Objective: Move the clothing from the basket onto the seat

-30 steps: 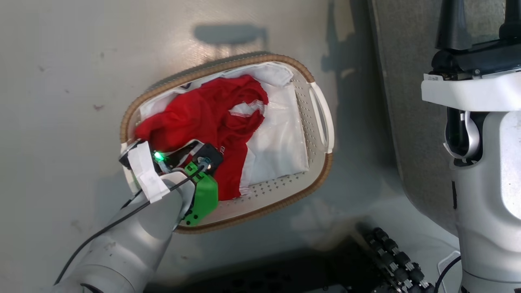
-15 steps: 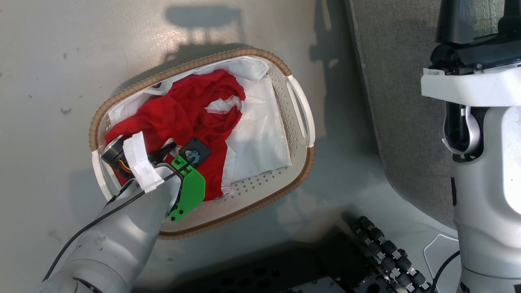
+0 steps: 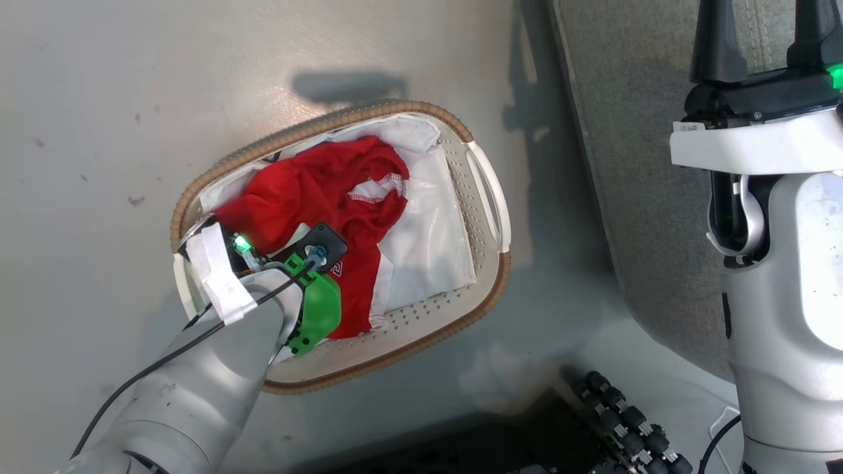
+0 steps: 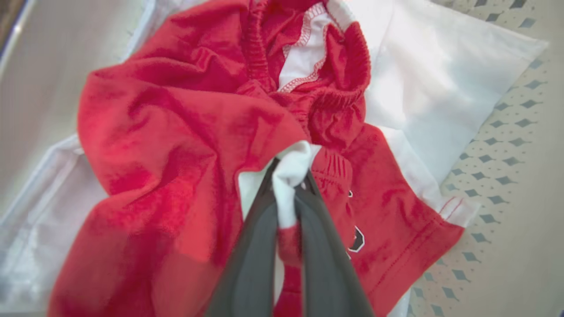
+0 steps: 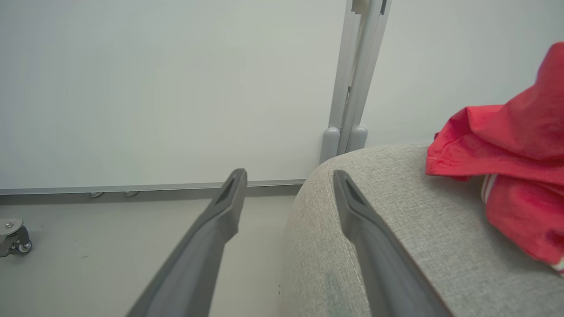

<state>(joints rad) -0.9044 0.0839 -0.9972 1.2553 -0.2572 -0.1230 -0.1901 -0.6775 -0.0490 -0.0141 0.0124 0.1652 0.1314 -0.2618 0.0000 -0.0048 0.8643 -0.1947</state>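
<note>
Grasp stage was in hand: the left gripper was pinched tight on a fold of the clothing lying in the basket, the right gripper stood open and empty beside the seat, and the next move, in my judgement, called for a lift clear of the basket.

clothing cut off right | right claw tips cut off top

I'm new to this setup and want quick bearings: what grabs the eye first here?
The bright red clothing heaped in the white basket, with the left claw shut on a fold of it. Another red garment lies on the grey seat, near the open right claw.
</note>
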